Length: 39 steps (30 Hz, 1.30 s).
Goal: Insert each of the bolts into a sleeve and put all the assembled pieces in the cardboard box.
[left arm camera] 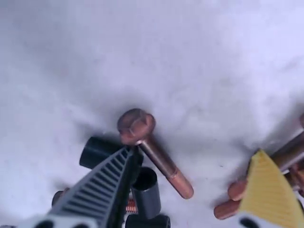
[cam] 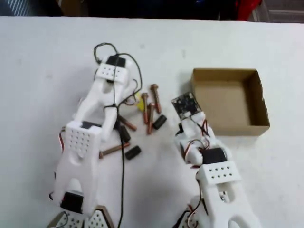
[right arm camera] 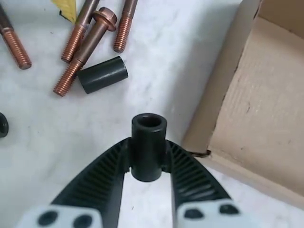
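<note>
As the right claw (right arm camera: 148,153) squeezes, one sleeve (right arm camera: 148,129) sits clamped inside it.

White plastic arms (cam: 80,142), holed plates (cam: 219,172), black motors (cam: 214,154), loose wires (cam: 124,159) behind ribbed black fingers (right arm camera: 102,183); one left finger (left arm camera: 268,187) is yellow.

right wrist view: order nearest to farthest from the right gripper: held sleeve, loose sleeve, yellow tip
1. held sleeve, clamped upright in the right gripper.
2. loose sleeve, lying on its side just ahead.
3. yellow tip, beyond the bolts.
</note>
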Motion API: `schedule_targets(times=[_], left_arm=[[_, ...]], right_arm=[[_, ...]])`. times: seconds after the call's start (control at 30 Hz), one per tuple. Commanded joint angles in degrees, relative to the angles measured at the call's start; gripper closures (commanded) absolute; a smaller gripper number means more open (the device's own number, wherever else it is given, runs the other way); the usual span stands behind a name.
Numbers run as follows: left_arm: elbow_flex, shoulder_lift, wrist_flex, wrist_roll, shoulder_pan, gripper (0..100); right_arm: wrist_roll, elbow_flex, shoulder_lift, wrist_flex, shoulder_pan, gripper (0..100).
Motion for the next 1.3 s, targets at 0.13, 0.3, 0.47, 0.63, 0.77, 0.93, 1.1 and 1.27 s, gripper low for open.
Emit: schedule_targets(times=[0.13,0.3,0.47,0.63,0.77,0.93,1.1,1.27], left_arm=[[-2.3,-0.7,-0.6,0.5,-2.1,62],[-2.2,-0.6,-1.1,0.6,-3.3,62],[-2.2,-0.6,-1.1,0.6,-3.3,62],[-2.3,-0.6,-1.8,0.6,-3.4,67],[-2.2,-0.6,-7.1,0.4,-3.1,83],[-2.2,-0.6,-12.2,0.2,-2.5,91],[-2.6,-0.7,-11.9,-7.9,1.5,91],[-2.2,-0.7,-11.9,-31.5,3.4,91]], right_arm=[[-0.1,-0.5,-1.5,-1.1,0.6,98.1],[-0.1,-0.5,-1.5,-1.1,0.6,98.1],[-0.1,-0.5,-1.5,-1.0,0.6,98.1],[-0.1,-0.5,-1.5,-1.0,0.6,98.1],[-0.1,-0.5,-1.5,-1.0,0.4,98.1],[-0.1,-0.5,-1.5,-1.0,0.4,98.1],[-0.1,-0.5,-1.5,-1.0,0.2,98.1],[-0.1,-0.4,-1.5,-1.0,0.2,98.1]])
